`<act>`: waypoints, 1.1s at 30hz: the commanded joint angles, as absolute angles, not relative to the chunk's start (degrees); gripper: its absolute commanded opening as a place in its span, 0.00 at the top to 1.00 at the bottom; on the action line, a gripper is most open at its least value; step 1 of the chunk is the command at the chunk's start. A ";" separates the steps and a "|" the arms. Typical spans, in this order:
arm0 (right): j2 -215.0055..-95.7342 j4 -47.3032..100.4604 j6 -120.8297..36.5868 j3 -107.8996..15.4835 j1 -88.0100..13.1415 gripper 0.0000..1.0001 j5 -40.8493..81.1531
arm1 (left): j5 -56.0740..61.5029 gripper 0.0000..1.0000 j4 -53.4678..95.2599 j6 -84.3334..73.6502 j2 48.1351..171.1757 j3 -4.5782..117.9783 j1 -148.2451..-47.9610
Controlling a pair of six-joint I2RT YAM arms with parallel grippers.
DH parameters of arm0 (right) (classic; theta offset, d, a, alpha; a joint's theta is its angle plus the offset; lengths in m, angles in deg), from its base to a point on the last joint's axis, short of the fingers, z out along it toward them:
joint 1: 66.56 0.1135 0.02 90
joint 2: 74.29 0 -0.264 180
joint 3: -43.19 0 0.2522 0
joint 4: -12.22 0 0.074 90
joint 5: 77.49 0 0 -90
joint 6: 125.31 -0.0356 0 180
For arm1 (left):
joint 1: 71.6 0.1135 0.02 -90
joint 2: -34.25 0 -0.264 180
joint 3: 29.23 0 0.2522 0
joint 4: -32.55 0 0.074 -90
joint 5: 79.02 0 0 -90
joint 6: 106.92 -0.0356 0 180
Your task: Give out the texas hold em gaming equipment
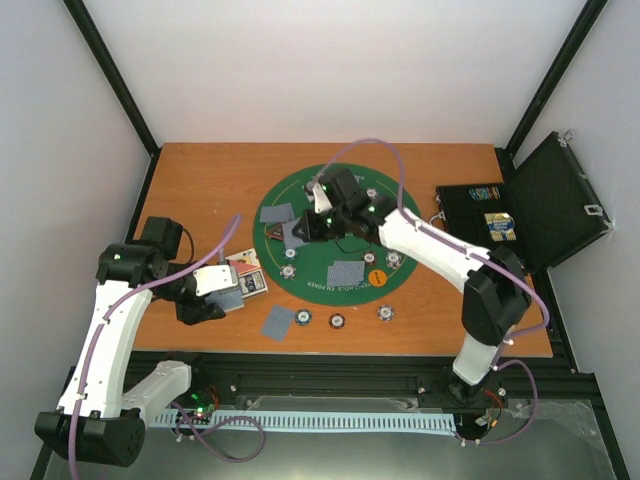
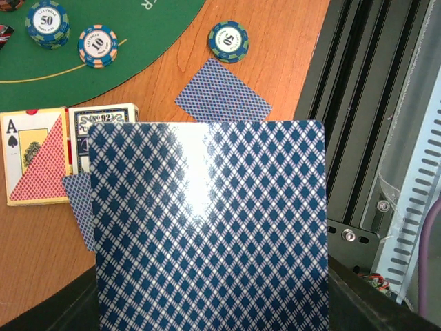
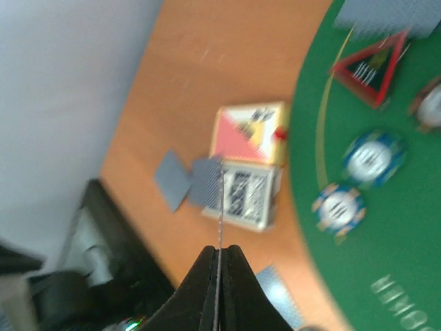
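Observation:
My left gripper [image 1: 212, 300] is over the bare table left of the green mat [image 1: 340, 215] and holds a grey-blue-backed playing card [image 2: 207, 227] that covers the lower middle of the left wrist view and hides the fingers. My right gripper [image 3: 219, 252] is shut on another playing card [image 3: 220, 200], seen edge-on; in the top view this gripper [image 1: 305, 228] hovers over the mat's left part. The red-black triangular marker [image 3: 368, 65] lies on the mat. Loose cards lie on the mat [image 1: 347, 272] and the table [image 1: 279, 322]. Striped chips [image 1: 338, 321] sit along the mat's near edge, with an orange disc [image 1: 376, 277].
Two card boxes [image 1: 250, 275] lie on the table between the grippers. The open black hinged case [image 1: 478, 215] stands at the right, its lid [image 1: 555, 200] raised. Black frame rails [image 2: 358, 103] run along the table's near edge.

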State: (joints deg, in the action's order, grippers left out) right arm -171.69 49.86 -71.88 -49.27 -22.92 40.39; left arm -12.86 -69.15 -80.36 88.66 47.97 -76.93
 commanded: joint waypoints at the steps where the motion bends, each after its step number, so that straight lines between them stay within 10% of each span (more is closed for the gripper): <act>1: -179.60 70.29 -51.99 -61.80 -23.25 0.97 17.23 | -14.05 0.99 -70.43 -81.26 87.99 50.40 -77.06; 12: -196.27 65.05 -28.85 -74.47 -18.76 0.97 -26.77 | -14.07 0.99 -70.72 -80.91 87.63 50.56 -77.06; 24: -207.96 58.05 -18.50 -73.55 -15.19 0.97 -32.08 | -13.65 0.99 -70.44 -81.35 87.27 50.45 -77.06; 33: -200.84 60.71 -24.51 -65.36 -13.96 0.54 -22.28 | -13.38 0.99 -70.48 -81.74 86.80 50.27 -77.06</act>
